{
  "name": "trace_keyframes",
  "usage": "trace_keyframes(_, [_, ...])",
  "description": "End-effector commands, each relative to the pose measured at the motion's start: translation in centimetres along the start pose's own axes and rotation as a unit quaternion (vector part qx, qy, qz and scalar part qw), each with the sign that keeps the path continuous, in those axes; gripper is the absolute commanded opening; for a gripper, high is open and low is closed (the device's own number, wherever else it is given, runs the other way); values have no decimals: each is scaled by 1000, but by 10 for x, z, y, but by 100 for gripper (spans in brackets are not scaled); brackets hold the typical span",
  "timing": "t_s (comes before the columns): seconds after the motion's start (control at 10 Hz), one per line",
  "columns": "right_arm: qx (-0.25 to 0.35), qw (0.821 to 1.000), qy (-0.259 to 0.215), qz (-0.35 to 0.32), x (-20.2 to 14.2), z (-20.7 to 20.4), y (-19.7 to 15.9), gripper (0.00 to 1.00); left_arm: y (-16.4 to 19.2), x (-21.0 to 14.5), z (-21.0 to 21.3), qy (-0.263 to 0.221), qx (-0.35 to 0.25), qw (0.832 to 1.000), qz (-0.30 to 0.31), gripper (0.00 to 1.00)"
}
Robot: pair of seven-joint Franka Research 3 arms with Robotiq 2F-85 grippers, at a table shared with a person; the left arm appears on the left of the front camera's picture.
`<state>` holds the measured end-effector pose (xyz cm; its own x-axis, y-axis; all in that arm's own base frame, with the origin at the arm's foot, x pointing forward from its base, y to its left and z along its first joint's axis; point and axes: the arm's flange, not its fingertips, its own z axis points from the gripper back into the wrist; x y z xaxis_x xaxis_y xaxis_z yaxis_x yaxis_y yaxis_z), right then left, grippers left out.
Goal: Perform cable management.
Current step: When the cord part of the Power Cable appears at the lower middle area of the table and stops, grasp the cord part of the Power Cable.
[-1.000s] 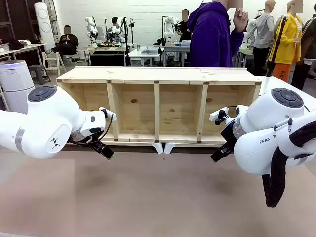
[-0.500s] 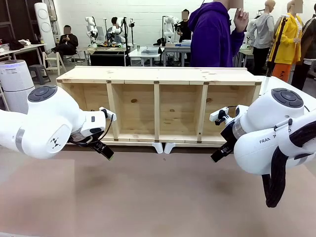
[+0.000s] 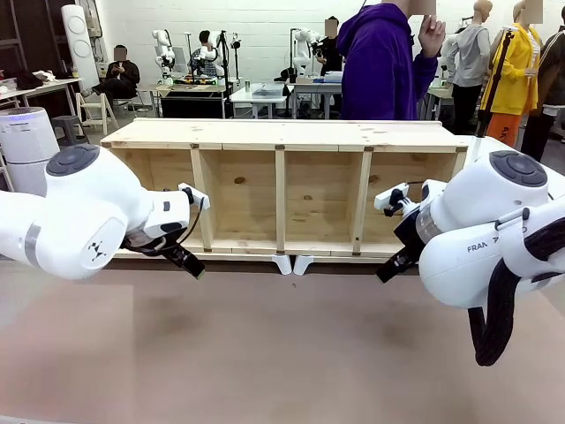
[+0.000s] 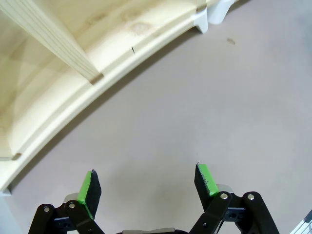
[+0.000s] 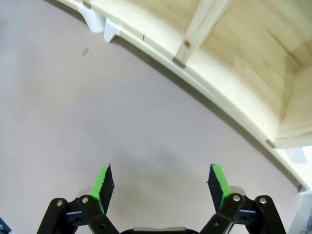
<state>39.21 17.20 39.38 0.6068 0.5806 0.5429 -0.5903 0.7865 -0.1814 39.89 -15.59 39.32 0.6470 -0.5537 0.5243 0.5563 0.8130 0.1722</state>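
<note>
where the long thin black cable lies i cannot tell; the outer bays of the shelf unit and the table beneath both arms are hidden from the front.

the left gripper (image 4: 148, 181) has its black fingers spread wide, green pads (image 4: 87, 191) facing each other with only bare table between them. it hangs low over the matte brown tabletop (image 4: 195, 107), just in front of the shelf unit's bottom board. from the front the left gripper (image 3: 187, 263) is seen side-on and mostly behind its bulky white arm, so its jaws are hard to make out there.

the right gripper (image 5: 161, 181) is likewise spread wide and pinches nothing, its green pads (image 5: 218, 180) over bare table. in the front view the right gripper (image 3: 388, 272) pokes out from under its white arm, near the shelf's right end.

the pale pine shelf unit (image 3: 282, 132) lies on its long side across the table, open front towards the robot, with upright dividers. its outer bays are partly covered by the arms. two small white feet (image 3: 293, 263) sit under its middle.

a thick black braided hose (image 3: 494, 318) loops off the right arm. behind the shelf stands a person in a purple hoodie (image 3: 380, 71), cut off by the top edge, one hand (image 3: 431, 35) raised.
</note>
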Motion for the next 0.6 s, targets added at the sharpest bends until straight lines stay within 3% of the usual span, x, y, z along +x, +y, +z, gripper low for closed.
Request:
trace_keyframes(0.0, [-10, 1000, -23, -4, -28, 38, 9, 100, -7, -34, 46, -21, 19, 1000, -6, 100])
trace_keyframes(0.5, [-57, 997, -53, -21, -66, 116, 20, 100, -15, -87, 113, -58, 65, 996, 13, 100])
